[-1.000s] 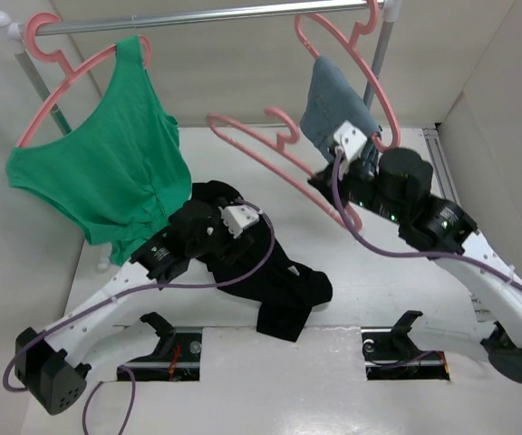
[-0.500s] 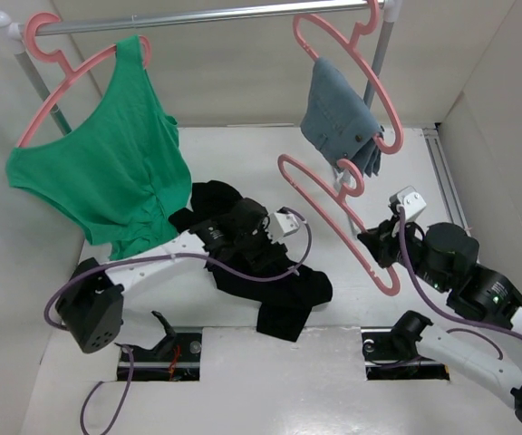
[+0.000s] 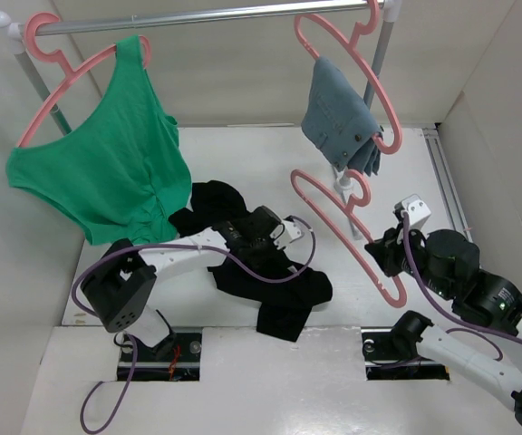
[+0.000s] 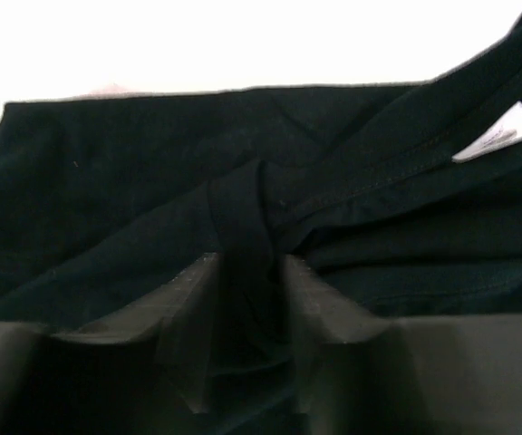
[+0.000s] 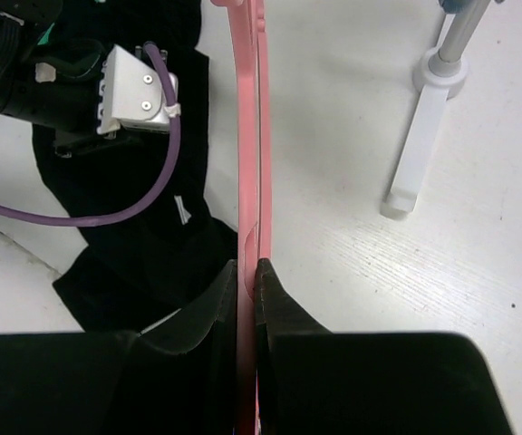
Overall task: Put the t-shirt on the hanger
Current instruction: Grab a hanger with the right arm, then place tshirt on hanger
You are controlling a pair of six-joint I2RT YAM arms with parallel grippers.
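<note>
- t-shirt [image 3: 290, 301]: black, lies crumpled on the table [image 3: 243, 385] between the two arms, near the front edge. White neck label [image 4: 501, 136] shows at the right of the left wrist view, so the collar is prob. close to the grip.
- L gripper [image 4: 247, 304]: fingers closed on a raised fold of the t-shirt, cloth ridge pinched between them.
- R gripper [image 5: 248, 279]: clamped on the thin frame of the hanger [image 5: 247, 136], held in the air above the table, to the right of the shirt and apart from it.
- Step in hand, as I judge it: get one hanger shoulder into the neck opening.
- To do it well: lift the fold only enough to open the collar. Bring the hanger tip in low and along the cloth.
- Risk: a single-fold grip may lift 2 layers and shut the opening.
- Surface: white table, smooth, cloth should slide easily.
- Room: white walls close on all sides. Rail [image 3: 207, 13] at the back w/ green tank top [image 3: 107, 172] and blue-grey garment [image 3: 338, 113] on their own pink hangers. Rack post [image 5: 424, 118] stands near the held hanger, so swing room is tight on that side.
</note>
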